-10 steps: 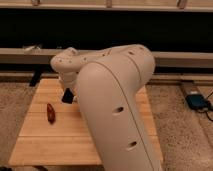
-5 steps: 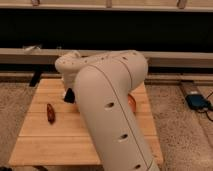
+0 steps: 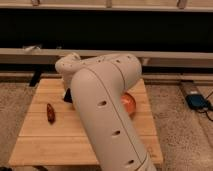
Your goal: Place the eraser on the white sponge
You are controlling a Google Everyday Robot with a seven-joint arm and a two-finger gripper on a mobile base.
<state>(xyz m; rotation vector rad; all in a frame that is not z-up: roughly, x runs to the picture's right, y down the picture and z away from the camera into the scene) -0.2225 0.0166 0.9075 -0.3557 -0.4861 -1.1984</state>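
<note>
A large white, smooth-shelled robot arm with round holes along its side filled the middle of the view. It rose from the near edge and bent over a light wooden slatted table toward the far left.

At the arm's far-left end, just below the rounded white wrist, a small dark part of the gripper showed low over the table's far-left quarter. The rest of it was hidden behind the arm. Whether it was wide, narrow or holding anything could not be told.

The small black rectangular eraser could not be told apart from that dark patch, so its place was uncertain. The white sponge was out of sight, since the arm covered the middle of the table.

A dark red elongated pod-shaped thing lay on the left side of the table, near the gripper but apart from it. It pointed roughly from far to near. A round orange-red object sat on the right side of the table, partly covered by the arm.

Speckled grey carpet surrounded the table. On it to the far right lay a small blue device with a dark cable. A pale horizontal rail ran across a dark wall beyond the table.
</note>
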